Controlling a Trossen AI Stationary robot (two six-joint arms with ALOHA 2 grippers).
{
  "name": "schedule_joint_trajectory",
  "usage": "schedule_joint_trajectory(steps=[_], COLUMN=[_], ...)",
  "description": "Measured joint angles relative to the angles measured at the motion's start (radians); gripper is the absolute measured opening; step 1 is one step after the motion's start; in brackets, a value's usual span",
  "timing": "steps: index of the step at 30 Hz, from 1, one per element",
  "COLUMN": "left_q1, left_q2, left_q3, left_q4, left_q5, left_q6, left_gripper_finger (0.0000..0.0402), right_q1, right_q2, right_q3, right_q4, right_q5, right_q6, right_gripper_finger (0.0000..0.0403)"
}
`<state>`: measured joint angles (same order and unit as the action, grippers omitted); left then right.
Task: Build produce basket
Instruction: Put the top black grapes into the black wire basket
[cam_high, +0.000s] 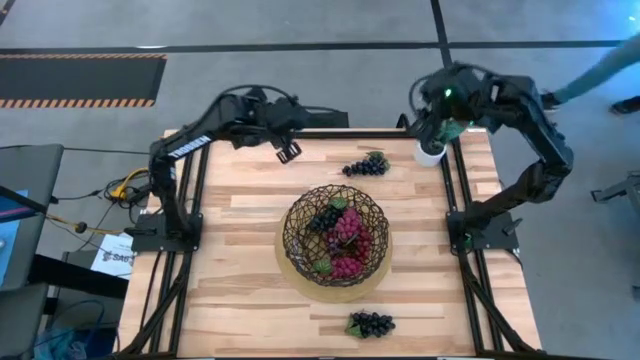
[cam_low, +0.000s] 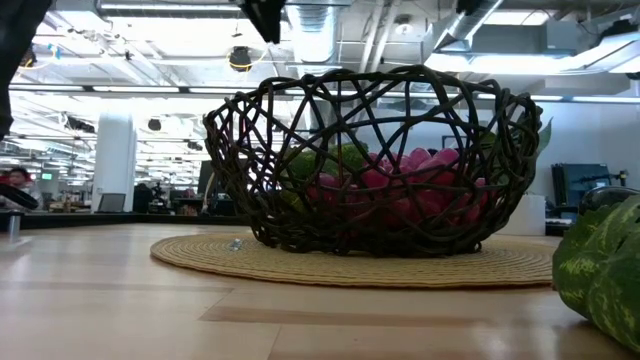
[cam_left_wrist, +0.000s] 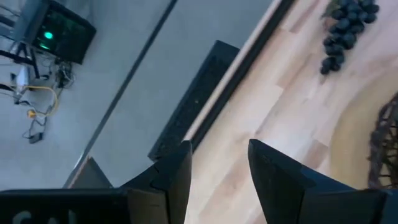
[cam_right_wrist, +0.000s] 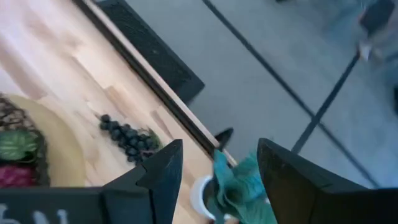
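Observation:
The basket (cam_high: 335, 235), a dark woven bowl on a tan round base (cam_low: 350, 262), stands mid-table and holds red and dark grape bunches (cam_high: 348, 240). One dark bunch (cam_high: 367, 165) lies on the table beyond it, also seen in the left wrist view (cam_left_wrist: 345, 28) and the right wrist view (cam_right_wrist: 127, 140). Another dark bunch (cam_high: 370, 323) lies near the front edge. My left gripper (cam_high: 289, 152) hangs open above the table's far left part, nothing between its fingers (cam_left_wrist: 217, 146). My right gripper (cam_right_wrist: 219, 144) stands open high over the far right corner (cam_high: 440, 125), above a potted plant.
A small white pot (cam_high: 430, 152) with a green plant (cam_right_wrist: 239, 186) stands at the far right corner, under my right gripper. Black frame rails (cam_high: 470, 260) run along both sides of the table. A person's trouser leg shows beyond the far right.

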<state>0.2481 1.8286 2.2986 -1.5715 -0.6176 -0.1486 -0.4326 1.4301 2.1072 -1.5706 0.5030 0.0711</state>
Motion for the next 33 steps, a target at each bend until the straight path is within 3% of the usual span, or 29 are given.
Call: schedule_joint_trajectory(steps=[5,10,17,20,28,33], left_q1=[0.045,0.102,0.156,0.156,0.158,0.157], left_q2=[-0.052,-0.096,-0.16,-0.214,-0.432,-0.537], left_q3=[0.0,0.0,-0.018,-0.113,-0.539,-0.694], left_q4=[0.0,0.0,0.003,0.003,0.057,0.156], left_q5=[-0.021,-0.023,0.054,0.05,0.02,0.09], left_q6=[0.051,0.097,0.092,0.079,-0.076,-0.13], left_gripper_finger=[0.0146,0.0146,0.0146,0.0146,0.0146,0.0146], right_q1=[-0.153,-0.231,-0.242,-0.246,-0.271,-0.282], right_q2=[-0.005,-0.002,-0.009,-0.022,-0.017,-0.017], right_q3=[0.0,-0.017,-0.241,-0.395,-0.808,-0.968], right_q4=[0.0,0.01,0.149,0.292,0.695,0.808], right_q5=[-0.147,-0.191,-0.298,-0.366,-0.617,-0.663], right_q6=[0.0,-0.028,-0.012,-0.012,0.06,0.15], right_gripper_finger=[0.0208,0.0203,0.0204,0.0202,0.0199,0.02])
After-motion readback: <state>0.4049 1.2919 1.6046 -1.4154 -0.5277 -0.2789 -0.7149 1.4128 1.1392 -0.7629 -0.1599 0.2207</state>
